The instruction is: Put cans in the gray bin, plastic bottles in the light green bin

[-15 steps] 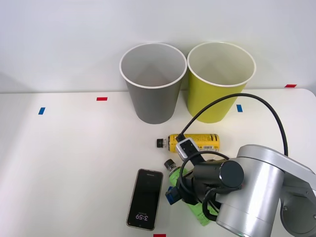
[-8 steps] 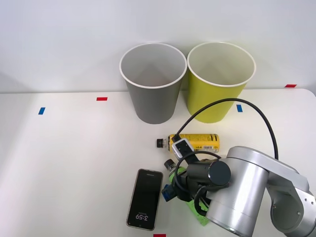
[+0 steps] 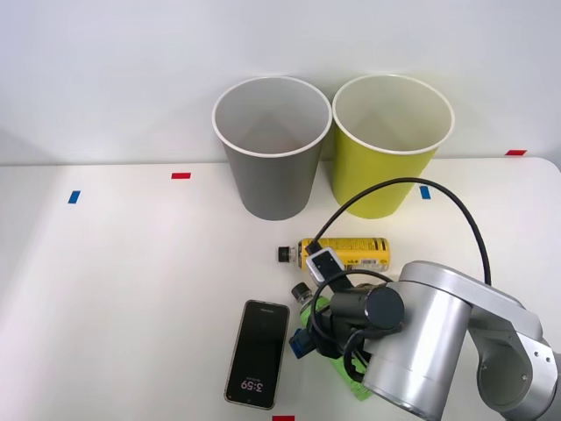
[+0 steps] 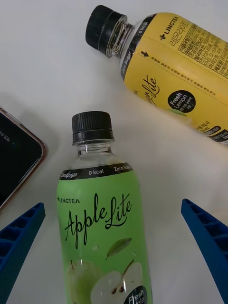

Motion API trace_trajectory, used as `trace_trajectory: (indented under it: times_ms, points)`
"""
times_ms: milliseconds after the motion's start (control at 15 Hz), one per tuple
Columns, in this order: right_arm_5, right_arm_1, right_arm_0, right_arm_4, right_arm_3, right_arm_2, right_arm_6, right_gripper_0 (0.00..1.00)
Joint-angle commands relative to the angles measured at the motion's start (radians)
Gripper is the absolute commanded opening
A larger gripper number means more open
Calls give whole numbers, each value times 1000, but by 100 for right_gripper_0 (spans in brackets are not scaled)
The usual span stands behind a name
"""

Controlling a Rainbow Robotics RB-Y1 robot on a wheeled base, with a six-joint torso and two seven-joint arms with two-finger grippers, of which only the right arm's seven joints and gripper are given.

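A plastic bottle with a green apple label and black cap (image 4: pixel 102 213) lies on the white table, its cap (image 3: pixel 303 290) pointing toward the bins. My right gripper (image 4: pixel 113 209) is open right over it, one blue finger (image 4: pixel 19 237) on each side and neither touching it. In the front view the gripper (image 3: pixel 314 331) and wrist cover most of that bottle. A second plastic bottle with a yellow label (image 3: pixel 346 253) lies just beyond it, cap to the left. The gray bin (image 3: pixel 272 153) and the light green bin (image 3: pixel 390 149) stand upright side by side at the back. Cans are out of view.
A smartphone (image 3: pixel 259 353) lies flat close to the left of the green bottle, near one finger. A black cable (image 3: pixel 421 184) arcs from the wrist up in front of the light green bin. Red and blue tape marks dot the table.
The wrist has shifted a little to the left and settled over the green bottle. Neither bottle, the phone nor the bins have moved.
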Motion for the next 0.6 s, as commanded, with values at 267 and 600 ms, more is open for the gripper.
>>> trace_trajectory:
  times_ms: [267, 600]
  points:
    - [-36, 44, -9, 9, 77, 9, 17, 100]
    - [-55, 41, -13, 41, 100, 37, 20, 100]
